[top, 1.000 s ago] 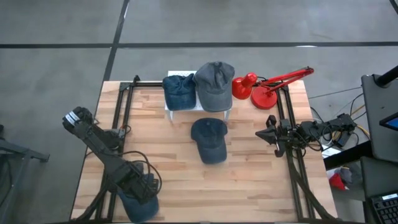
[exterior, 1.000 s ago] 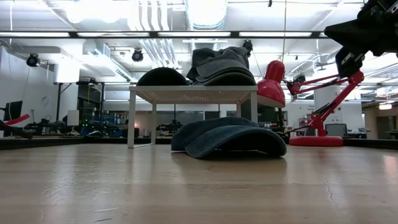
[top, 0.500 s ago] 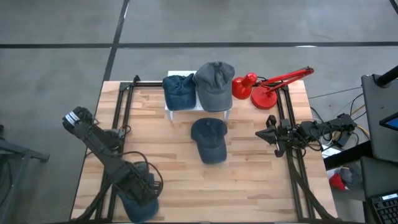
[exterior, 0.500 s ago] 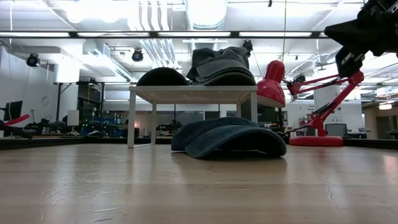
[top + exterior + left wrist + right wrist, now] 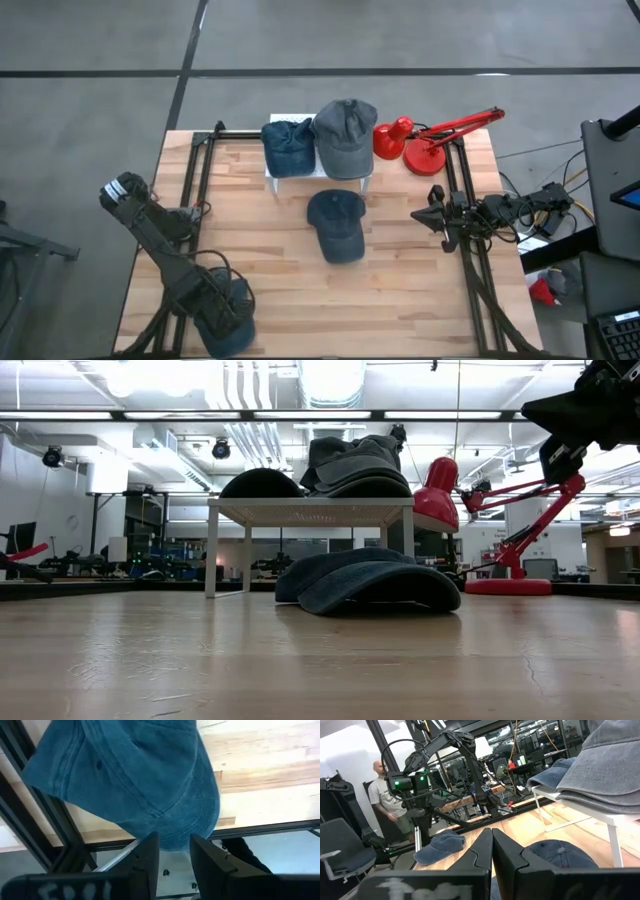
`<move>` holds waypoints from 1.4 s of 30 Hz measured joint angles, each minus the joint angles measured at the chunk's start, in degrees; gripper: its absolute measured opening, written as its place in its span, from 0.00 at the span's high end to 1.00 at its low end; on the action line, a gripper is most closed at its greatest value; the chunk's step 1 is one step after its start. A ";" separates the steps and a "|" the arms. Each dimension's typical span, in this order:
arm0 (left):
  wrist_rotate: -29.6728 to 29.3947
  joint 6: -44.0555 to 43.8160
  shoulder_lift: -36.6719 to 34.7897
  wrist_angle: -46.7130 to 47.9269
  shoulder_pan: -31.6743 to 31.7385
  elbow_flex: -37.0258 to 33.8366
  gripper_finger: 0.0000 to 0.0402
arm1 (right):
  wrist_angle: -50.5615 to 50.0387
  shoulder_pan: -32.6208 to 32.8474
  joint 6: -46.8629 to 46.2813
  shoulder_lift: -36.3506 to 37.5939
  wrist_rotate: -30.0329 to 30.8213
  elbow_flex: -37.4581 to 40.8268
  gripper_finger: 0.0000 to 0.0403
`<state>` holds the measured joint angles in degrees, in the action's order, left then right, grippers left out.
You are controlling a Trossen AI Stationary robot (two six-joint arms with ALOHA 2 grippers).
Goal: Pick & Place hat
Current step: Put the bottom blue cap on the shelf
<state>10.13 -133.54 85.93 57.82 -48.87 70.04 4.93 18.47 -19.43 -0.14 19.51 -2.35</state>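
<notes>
A teal-blue cap (image 5: pixel 234 330) (image 5: pixel 135 775) lies at the table's near-left corner, partly over the edge. My left gripper (image 5: pixel 212 308) (image 5: pixel 172 847) hovers over it, open, and the cap's rounded edge (image 5: pixel 170 840) reaches just between the fingertips. A dark blue cap (image 5: pixel 336 225) (image 5: pixel 365 582) rests on the table's middle. A denim cap (image 5: pixel 288 145) and a grey cap (image 5: pixel 344 135) sit on a small white stand (image 5: pixel 310 512). My right gripper (image 5: pixel 437 218) (image 5: pixel 491 837) waits shut at the right side, above the table. My left gripper comes at the teal-blue cap from above, one finger (image 5: pixel 150 852) on each side of its rounded edge. I cannot tell whether the fingers touch the cloth. The cap lies flat on the table corner.
A red desk lamp (image 5: pixel 425 140) (image 5: pixel 440 490) stands at the far right beside the stand. Black frame rails (image 5: pixel 200 170) run along both table sides. Bare wood lies between the middle cap and the near edge. A person (image 5: pixel 390 805) stands beyond the table's left side.
My left gripper has shifted a little toward the table's near-left corner, over the teal-blue cap. The caps have stayed where they were.
</notes>
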 joint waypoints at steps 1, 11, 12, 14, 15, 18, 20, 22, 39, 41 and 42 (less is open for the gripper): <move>0.30 0.12 0.00 0.11 -0.07 0.00 0.74 | 0.00 0.00 0.07 0.00 0.00 0.00 0.98; 2.38 0.07 2.15 -0.81 -0.16 -1.91 0.52 | 0.00 -0.01 0.16 0.00 0.00 0.00 0.98; 2.66 -0.09 2.58 -1.26 -0.16 -2.33 0.50 | 0.00 -0.01 0.16 0.00 0.02 0.00 0.98; 4.32 -0.74 3.37 -2.10 -0.21 -3.51 0.46 | 0.00 -0.01 0.14 0.00 0.00 0.01 0.98; 5.59 -1.18 3.70 -2.39 -0.21 -4.02 0.44 | 0.00 -0.01 0.14 0.01 0.02 0.00 0.98; 10.37 -3.00 4.51 -2.72 -0.23 -5.00 0.40 | 0.00 0.01 0.12 0.00 0.02 0.00 0.98; 12.40 -4.25 4.70 -3.00 -0.34 -5.62 0.39 | 0.00 -0.01 0.10 0.00 0.02 0.00 0.98; 12.73 -4.75 4.72 -3.18 -0.34 -5.95 0.38 | 0.00 0.01 0.04 0.01 0.02 0.00 0.98; 9.08 -5.76 4.74 -5.10 0.01 -7.48 0.37 | 0.13 -0.01 -0.08 0.02 0.02 0.02 0.98; 7.82 -5.39 4.74 -5.24 0.10 -7.62 0.37 | 0.13 -0.01 -0.09 0.00 0.00 0.01 0.98; 7.41 -5.32 4.74 -5.31 0.16 -7.83 0.37 | 0.13 0.01 -0.10 0.00 0.00 0.00 0.98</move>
<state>17.54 -138.86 90.67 52.51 -48.71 62.21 5.06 18.48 -19.53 -0.14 19.51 -2.35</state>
